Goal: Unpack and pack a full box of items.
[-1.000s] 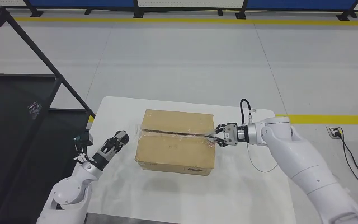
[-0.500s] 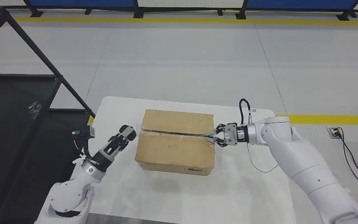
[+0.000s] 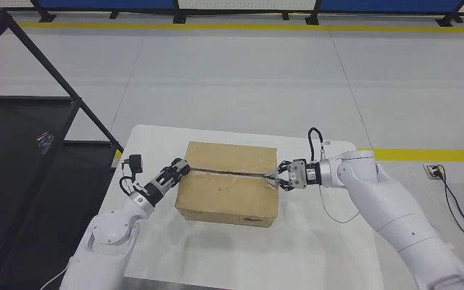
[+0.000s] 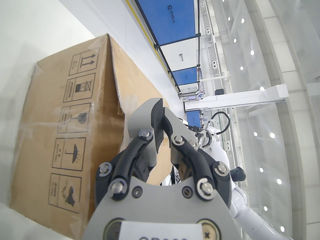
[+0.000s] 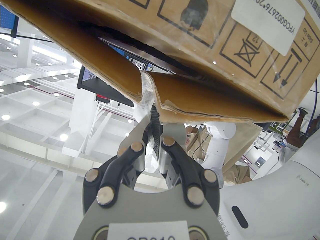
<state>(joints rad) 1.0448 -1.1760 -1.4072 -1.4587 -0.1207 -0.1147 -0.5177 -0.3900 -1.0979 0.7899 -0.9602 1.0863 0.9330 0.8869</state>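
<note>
Two grippers are at your box (image 3: 228,183), one at each end. The box lies near the middle of your white counter (image 3: 312,246), its long sides running across, and the seam between its two top flaps is parted.

Take your right gripper (image 3: 280,176) first. It sits at the right end of that seam, pinched on a crumpled strip of clear tape (image 5: 146,101).

Yes, your right wrist view bears that out. The tape comes from between the two flap corners and runs straight into the grip. Those corners stand slightly off the box's end wall, with a dark gap under them. You also have a white label (image 5: 268,17) on that end wall, beside printed handling symbols (image 5: 195,11).

Now your left gripper (image 3: 180,169). It is at the left end of the box, up at the top edge, close to the seam. Its fingers (image 4: 156,118) are drawn together with nothing between them.

From your left wrist view the tip lies about level with the box's top face, next to a ragged flap edge. You cannot tell from either view whether it touches the cardboard.

Off the counter, you have a black frame (image 3: 51,87) on the left side and a yellow floor line (image 3: 217,26) far beyond the box.
</note>
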